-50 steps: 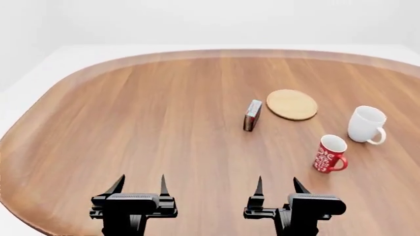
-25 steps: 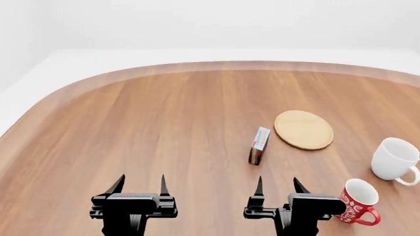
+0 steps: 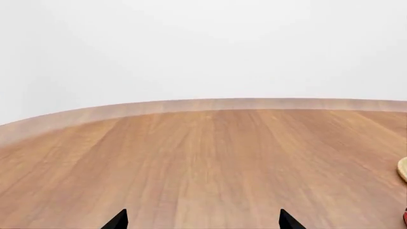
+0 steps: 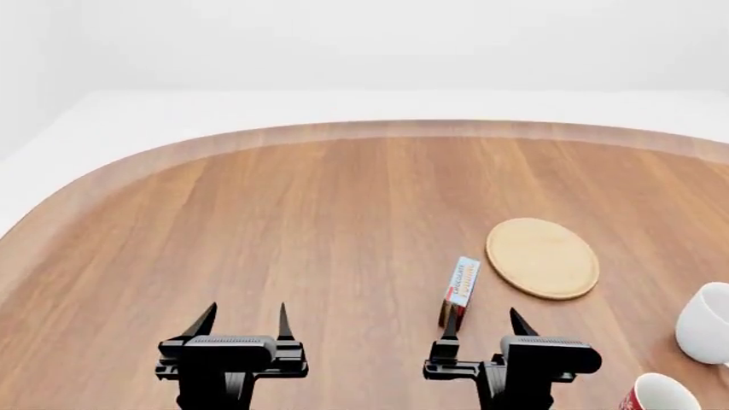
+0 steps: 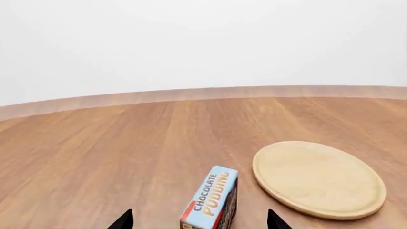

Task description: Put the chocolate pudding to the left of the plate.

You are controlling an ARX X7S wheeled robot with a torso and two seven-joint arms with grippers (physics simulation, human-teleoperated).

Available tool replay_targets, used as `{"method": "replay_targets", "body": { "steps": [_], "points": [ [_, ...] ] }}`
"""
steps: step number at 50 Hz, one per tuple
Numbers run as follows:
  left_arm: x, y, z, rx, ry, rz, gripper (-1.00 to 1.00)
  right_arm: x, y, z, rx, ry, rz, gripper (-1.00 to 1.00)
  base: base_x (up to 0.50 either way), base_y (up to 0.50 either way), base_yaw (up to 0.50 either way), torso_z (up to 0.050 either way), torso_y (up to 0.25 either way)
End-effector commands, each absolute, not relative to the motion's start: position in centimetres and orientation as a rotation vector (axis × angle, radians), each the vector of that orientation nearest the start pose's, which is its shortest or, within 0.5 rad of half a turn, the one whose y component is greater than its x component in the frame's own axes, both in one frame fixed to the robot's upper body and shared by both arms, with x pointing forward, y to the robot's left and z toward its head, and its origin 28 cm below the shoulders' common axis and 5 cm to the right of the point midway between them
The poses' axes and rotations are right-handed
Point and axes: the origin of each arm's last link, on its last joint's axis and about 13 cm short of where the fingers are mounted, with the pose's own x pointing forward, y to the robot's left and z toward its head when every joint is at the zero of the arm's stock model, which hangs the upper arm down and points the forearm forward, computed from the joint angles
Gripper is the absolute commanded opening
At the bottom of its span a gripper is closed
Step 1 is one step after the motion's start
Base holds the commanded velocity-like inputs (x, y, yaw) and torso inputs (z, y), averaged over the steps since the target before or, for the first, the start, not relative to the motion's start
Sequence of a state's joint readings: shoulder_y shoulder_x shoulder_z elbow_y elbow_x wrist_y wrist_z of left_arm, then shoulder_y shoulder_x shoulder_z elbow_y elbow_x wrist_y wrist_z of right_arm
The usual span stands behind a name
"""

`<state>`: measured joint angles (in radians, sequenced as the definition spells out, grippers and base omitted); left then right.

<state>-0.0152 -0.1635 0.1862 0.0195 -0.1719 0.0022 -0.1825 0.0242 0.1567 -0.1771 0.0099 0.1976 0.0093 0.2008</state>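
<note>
While both arms are held low at the near edge of the table (image 4: 285, 222), the left gripper (image 4: 242, 323) and the right gripper (image 4: 482, 323) are each seen with fingers spread apart and nothing between them. Just beyond the right gripper, the chocolate pudding (image 4: 460, 289) is found standing on a narrow edge (its printed name can be read in the right wrist view (image 5: 210, 200)), roughly in line with the gap between that gripper's fingers and not touched by them. Beside the box, on its right and slightly farther off, the plate (image 4: 544, 257) is laid flat on the wood, apart from the box. At the right border, a white mug (image 4: 708, 323) and a red mug (image 4: 657, 394) are partly cut off.
</note>
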Motion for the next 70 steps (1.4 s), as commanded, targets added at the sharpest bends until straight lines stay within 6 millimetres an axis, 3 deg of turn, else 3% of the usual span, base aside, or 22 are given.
{"method": "replay_targets", "body": {
  "steps": [1,20,34,44,70],
  "points": [
    [21.1,20.6,1.7,-0.010,-0.006,-0.004,1.00,21.2,-9.8,1.2,0.032,0.030,-0.028,1.00,0.00,0.00,0.00,0.000,0.000],
    [21.1,20.6,1.7,-0.014,-0.002,-0.008,1.00,21.6,-9.8,1.5,0.044,0.077,-0.052,1.00,0.05,0.00,0.00,0.000,0.001],
    [21.2,20.6,1.7,-0.020,0.007,-0.014,1.00,23.8,-8.9,6.8,0.071,0.211,-0.089,1.00,0.00,0.00,0.00,0.000,0.000],
    [21.1,20.6,1.7,-0.020,0.004,-0.013,1.00,26.1,-7.3,8.8,0.060,0.301,-0.087,1.00,0.00,0.00,0.00,0.000,0.000],
    [21.1,20.7,1.8,-0.031,0.000,-0.020,1.00,31.4,-5.2,8.3,0.167,0.591,-0.263,1.00,0.00,0.00,0.00,0.000,0.000]
  ]
}}
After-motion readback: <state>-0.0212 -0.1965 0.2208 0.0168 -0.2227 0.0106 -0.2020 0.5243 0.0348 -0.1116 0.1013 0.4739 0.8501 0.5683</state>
